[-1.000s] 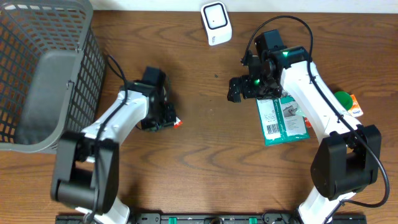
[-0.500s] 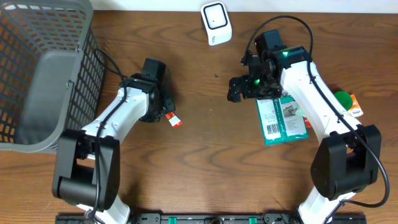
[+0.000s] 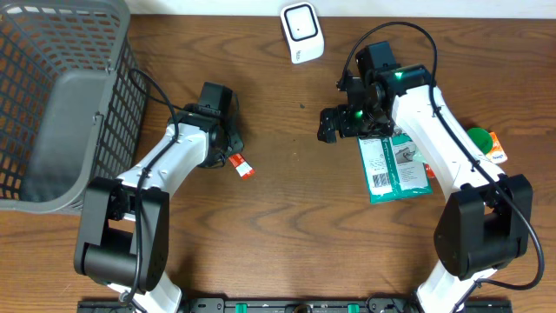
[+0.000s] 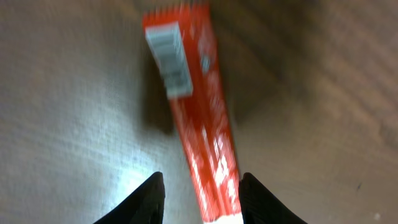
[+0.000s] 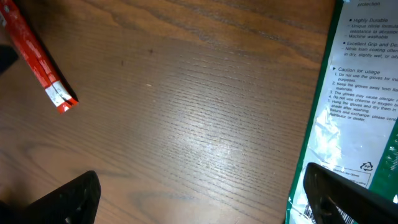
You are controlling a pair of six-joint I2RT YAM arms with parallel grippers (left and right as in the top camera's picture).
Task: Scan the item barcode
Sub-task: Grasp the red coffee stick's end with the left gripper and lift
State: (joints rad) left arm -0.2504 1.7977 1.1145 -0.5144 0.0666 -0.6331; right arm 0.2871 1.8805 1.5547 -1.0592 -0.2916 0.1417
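Observation:
A red stick packet (image 3: 241,165) lies flat on the wooden table, a white barcode patch (image 4: 171,62) near its far end. My left gripper (image 3: 219,153) hovers over its near end. In the left wrist view the packet (image 4: 199,112) runs between the jaws of the left gripper (image 4: 202,180), close by the right finger and with a gap on the left, so the gripper is open. My right gripper (image 3: 334,124) stands wide open above bare wood (image 5: 202,177); one finger overlaps the edge of a green-and-white glove package (image 3: 393,169). The white scanner (image 3: 301,32) stands at the back.
A grey mesh basket (image 3: 52,104) fills the far left. Small green and orange items (image 3: 482,139) lie by the right arm. The red packet (image 5: 37,62) also shows at the upper left of the right wrist view.
The left gripper has loosened and drawn back toward the far side. The red packet, a second ago tucked under it, now lies exposed on the table. The right arm has not moved.

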